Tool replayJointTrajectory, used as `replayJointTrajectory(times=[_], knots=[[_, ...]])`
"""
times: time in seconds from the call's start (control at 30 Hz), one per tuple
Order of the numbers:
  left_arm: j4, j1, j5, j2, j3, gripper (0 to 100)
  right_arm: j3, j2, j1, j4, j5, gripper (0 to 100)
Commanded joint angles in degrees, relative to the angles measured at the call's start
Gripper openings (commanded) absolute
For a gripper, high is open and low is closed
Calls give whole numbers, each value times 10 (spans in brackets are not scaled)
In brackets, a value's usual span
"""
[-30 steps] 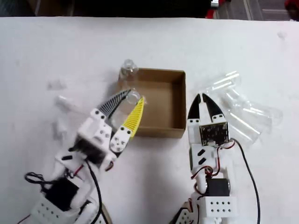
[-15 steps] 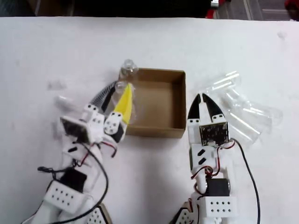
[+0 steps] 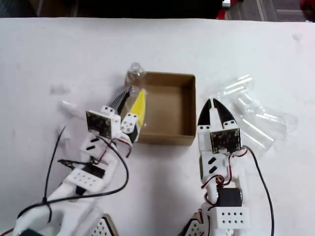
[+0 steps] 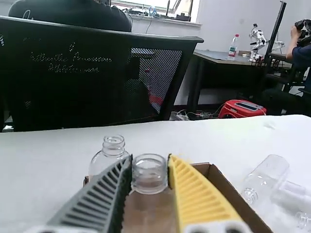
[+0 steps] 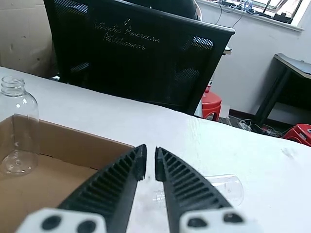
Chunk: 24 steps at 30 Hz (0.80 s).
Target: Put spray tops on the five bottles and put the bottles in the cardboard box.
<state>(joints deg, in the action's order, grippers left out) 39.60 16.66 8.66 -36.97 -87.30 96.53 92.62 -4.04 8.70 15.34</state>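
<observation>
At the left wall of the cardboard box (image 3: 189,105), a clear plastic bottle (image 4: 148,175) stands upright between the jaws of the left gripper (image 3: 134,91), which clamp its open, thread-ringed neck. One jaw is grey and the other yellow, and both are ribbed along the inner face. Whether the bottle's base sits inside the wall or just outside it I cannot tell. A second bottle (image 3: 134,73) of the same clear, round-shouldered shape stands upright at the box's far left corner, near the held one but apart from it. Its neck is also open, and its side of the wall is likewise unclear. The box is a shallow, square tray of plain brown card with thin upright walls, and its flat floor shows bare brown in the high view. Just beside its right wall rests the right gripper (image 3: 212,102), whose black ribbed jaws are drawn almost together, with only a thin slit between the tips. Right of that gripper, a loose heap of bottles (image 3: 256,118) lies on its sides, glassy cylinders overlapping at several angles. All of this rests on a smooth, matt white desk (image 3: 157,44). A few small clear pieces (image 3: 68,107) lie left of the left arm, too faint to identify.
</observation>
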Motion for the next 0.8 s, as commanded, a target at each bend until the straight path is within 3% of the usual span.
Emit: replayJointTrajectory(times=[0.0, 0.77], knots=[[62, -6, 9, 51, 16, 23, 6, -3, -4, -14, 1, 18], [69, -27, 10, 90, -4, 24, 6, -3, -4, -15, 1, 18]])
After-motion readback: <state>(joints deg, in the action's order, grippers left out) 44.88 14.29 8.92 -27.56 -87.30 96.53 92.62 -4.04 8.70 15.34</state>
